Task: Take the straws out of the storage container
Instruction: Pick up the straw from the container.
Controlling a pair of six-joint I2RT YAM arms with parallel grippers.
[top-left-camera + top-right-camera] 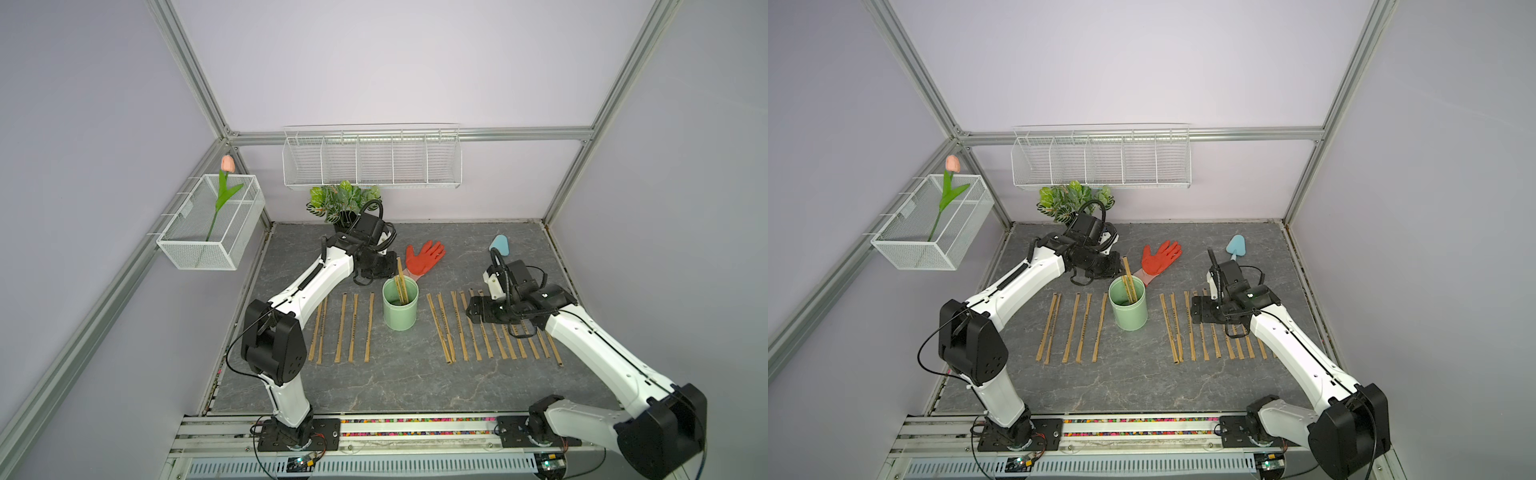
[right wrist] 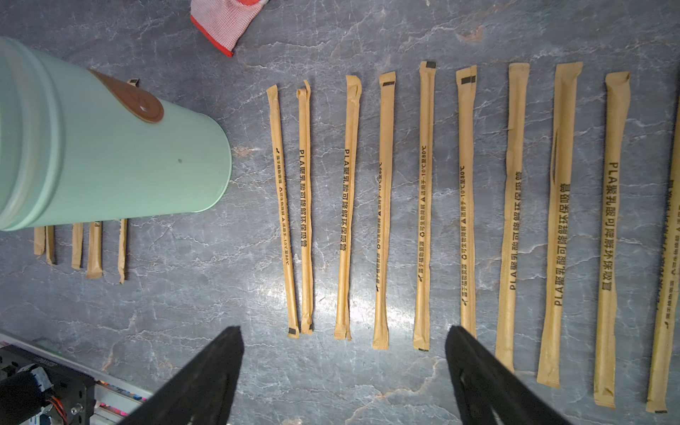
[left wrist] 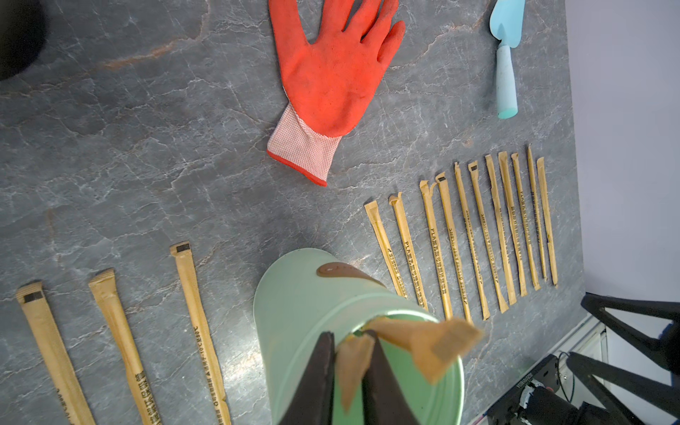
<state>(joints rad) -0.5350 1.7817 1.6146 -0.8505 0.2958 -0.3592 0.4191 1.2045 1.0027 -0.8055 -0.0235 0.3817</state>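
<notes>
Straws (image 1: 402, 284) printed "PLA"; a few in the storage container (image 1: 400, 320)
Those stand nearly upright at the middle of the surface (image 1: 395, 382), tops leaning far; the rest lie flat left and right, long axes near-to-far; left hand (image 3: 349, 336) has its jaws part open around one top; right hand (image 2: 344, 331) gapes wide, empty, above the right row.

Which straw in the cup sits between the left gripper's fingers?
The narrow-tipped straw, not yet pinched by the left gripper; the broad-tipped straw beside it stands free, outside the jaws.

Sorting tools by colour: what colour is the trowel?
The trowel is light blue; clearest in left wrist view.
</notes>
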